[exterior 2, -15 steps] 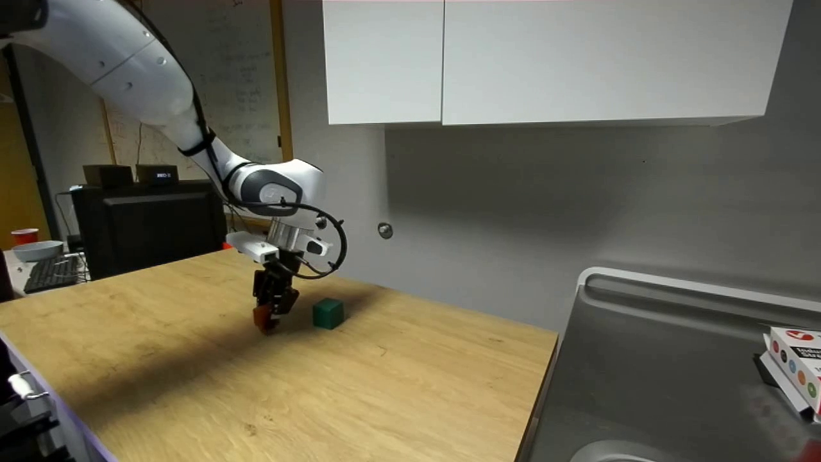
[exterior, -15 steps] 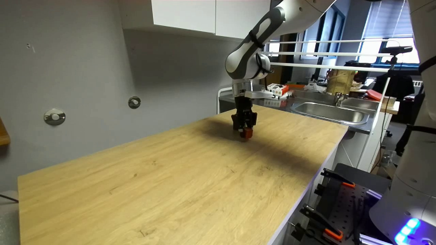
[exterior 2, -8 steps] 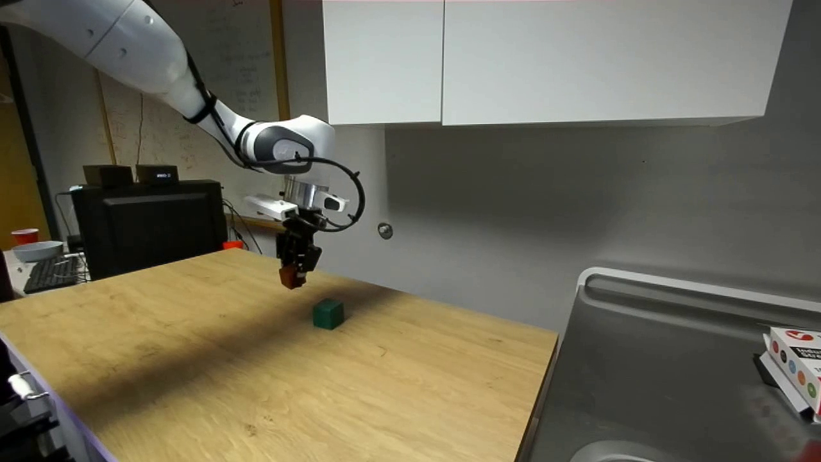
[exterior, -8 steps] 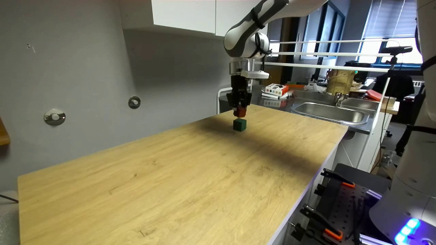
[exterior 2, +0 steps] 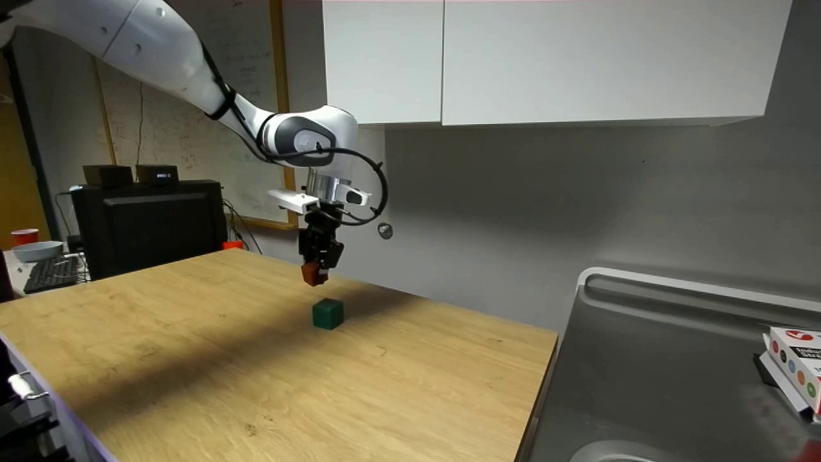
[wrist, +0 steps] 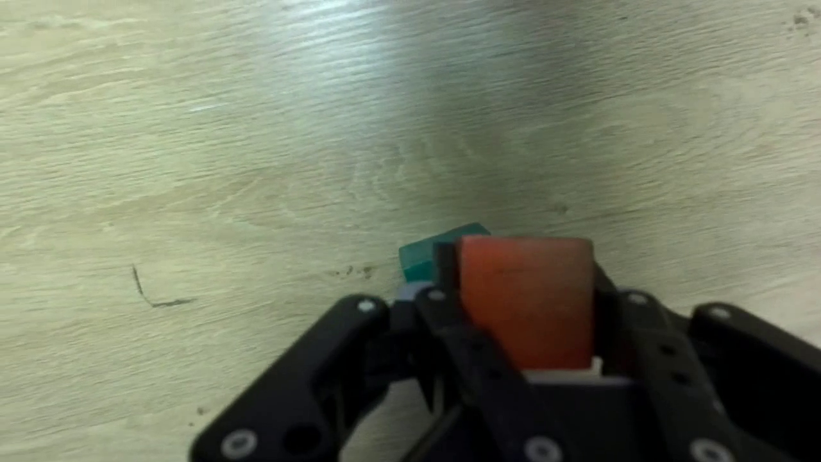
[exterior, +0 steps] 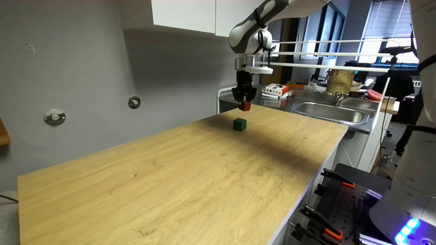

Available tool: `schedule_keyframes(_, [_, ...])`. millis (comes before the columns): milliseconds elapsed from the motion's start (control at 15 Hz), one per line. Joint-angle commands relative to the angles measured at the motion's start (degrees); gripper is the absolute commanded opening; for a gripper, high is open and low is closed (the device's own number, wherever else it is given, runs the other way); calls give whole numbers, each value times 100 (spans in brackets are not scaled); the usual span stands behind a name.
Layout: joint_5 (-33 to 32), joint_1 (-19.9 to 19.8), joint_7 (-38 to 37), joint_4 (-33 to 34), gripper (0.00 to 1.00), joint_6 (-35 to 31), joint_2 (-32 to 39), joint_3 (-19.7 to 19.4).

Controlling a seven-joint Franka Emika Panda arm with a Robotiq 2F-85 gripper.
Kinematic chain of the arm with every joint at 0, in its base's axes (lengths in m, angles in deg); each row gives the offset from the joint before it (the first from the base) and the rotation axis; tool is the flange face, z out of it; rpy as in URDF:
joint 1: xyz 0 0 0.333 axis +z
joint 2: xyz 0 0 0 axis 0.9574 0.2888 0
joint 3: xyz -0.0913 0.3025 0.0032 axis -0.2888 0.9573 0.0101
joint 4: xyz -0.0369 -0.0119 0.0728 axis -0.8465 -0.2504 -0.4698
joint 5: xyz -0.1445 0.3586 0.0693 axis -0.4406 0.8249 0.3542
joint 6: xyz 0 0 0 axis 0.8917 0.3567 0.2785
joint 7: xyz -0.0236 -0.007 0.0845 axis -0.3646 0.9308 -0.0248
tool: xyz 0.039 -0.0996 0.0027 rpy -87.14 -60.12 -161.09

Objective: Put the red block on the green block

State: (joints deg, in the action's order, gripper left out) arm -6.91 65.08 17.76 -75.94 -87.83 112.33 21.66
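A claw [wrist: 526,282] clamps a red block [exterior 2: 314,274] in midair, clear of the green block [exterior 2: 328,314] that rests below on the bench [exterior 2: 417,385]. In the wrist view the green block shows only partly from behind a finger [wrist: 446,266], its edges seemingly askew to the red one's. Let go from this height or off-center, the red block would likely bounce or tip off; pressed down crooked, it could shove the green block aside.

1. A lab-like workroom: a robot arm [exterior 2: 186,67] stands beside a wooden worktop [exterior: 177,170].
2. Kitchen fittings: a metal sink [exterior: 328,110] with tap [exterior: 338,98], white wall cabinets [exterior 2: 596,61].
3. Office touches: a written-on whiteboard [exterior 2: 192,147], a keyboard [exterior 2: 54,274].
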Motion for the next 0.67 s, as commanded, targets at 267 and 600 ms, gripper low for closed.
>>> schedule_keyframes(267, [-96,-103,-99,694,19,374,694,22])
schedule_keyframes(600, [-117,-82,-118,1075,19,513,1049,43])
